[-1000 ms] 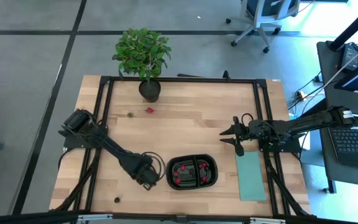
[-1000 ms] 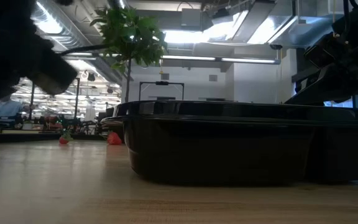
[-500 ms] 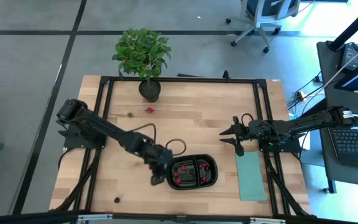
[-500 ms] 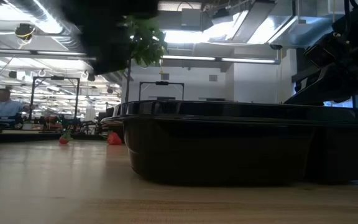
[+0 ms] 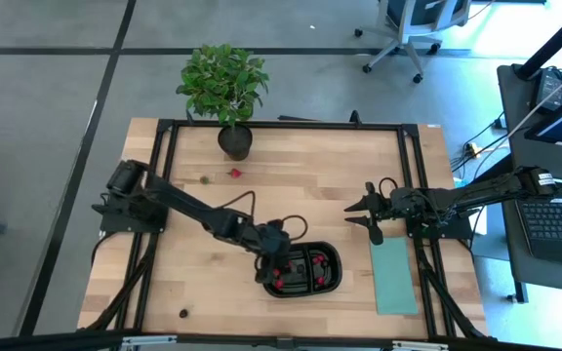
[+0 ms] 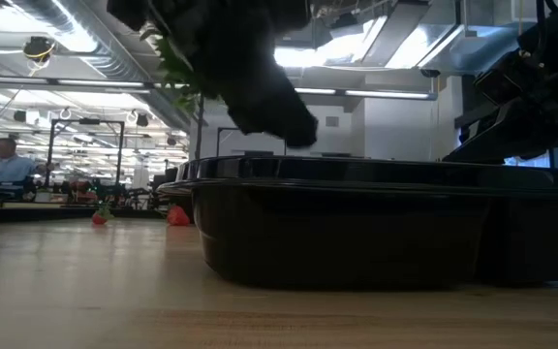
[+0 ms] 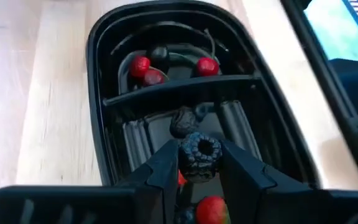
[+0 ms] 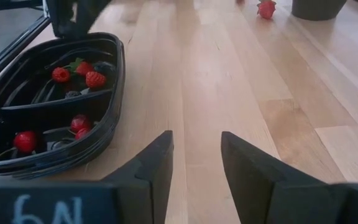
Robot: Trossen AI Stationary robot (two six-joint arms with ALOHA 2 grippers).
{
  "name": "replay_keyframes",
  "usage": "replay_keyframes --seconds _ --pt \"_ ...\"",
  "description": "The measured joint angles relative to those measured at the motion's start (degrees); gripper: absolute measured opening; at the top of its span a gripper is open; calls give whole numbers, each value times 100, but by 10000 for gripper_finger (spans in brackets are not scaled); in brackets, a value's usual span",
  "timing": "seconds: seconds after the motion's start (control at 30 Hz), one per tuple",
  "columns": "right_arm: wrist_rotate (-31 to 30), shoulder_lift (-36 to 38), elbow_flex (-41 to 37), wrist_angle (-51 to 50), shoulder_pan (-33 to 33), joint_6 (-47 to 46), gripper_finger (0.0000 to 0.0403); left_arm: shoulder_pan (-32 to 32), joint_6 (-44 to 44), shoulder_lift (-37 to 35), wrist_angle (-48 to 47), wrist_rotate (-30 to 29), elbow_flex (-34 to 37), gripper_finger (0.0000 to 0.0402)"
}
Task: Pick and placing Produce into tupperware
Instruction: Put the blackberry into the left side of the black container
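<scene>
The black two-compartment tupperware (image 5: 302, 270) sits near the table's near edge and holds several red berries (image 7: 140, 64) in both compartments. My left gripper (image 5: 273, 261) hovers over its left compartment (image 7: 142, 140), shut on a dark blackberry (image 7: 199, 155). More produce lies loose: a red berry (image 5: 234, 174) and a small dark one (image 5: 204, 179) near the plant pot, and a dark piece (image 5: 183, 313) by the near edge. My right gripper (image 5: 364, 216) waits open above the table, right of the tupperware (image 8: 48, 112). My left gripper pinches the dark blackberry (image 7: 197, 163) between its two fingertips (image 7: 166, 163), coming from above and slanting toward the table's right. The berry is lifted clear, above the tupperware's left compartment near the centre divider (image 7: 179, 87).
A leafy potted plant (image 5: 224, 88) stands at the far edge. A flat pale teal rectangle (image 5: 393, 275) lies right of the tupperware. Black frame rails (image 5: 164, 195) run along the table's sides. Bare wood lies between the plant and the tupperware. A person sits far off in the room (image 6: 6, 160).
My left gripper has moved from the table just left of the tupperware toward the table's right and up, and now stands over the tupperware's left compartment. My right arm has kept still.
</scene>
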State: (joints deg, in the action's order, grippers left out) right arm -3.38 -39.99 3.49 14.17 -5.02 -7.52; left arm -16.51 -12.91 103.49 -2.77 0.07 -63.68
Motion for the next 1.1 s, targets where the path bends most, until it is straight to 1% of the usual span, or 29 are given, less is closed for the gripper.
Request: replay_keyframes --seconds 0.17,0.43,0.8,1.1 --pt "0 -1 0 17 2 -12 138 0 -2 335 55 2 -2 95" --pt "0 0 0 15 2 -121 138 -17 -37 500 113 10 -2 95" --pt "-2 -2 0 13 2 -117 138 -17 -53 555 110 93 -4 96" --pt "0 0 0 11 2 -104 138 -17 -80 555 182 93 -4 113"
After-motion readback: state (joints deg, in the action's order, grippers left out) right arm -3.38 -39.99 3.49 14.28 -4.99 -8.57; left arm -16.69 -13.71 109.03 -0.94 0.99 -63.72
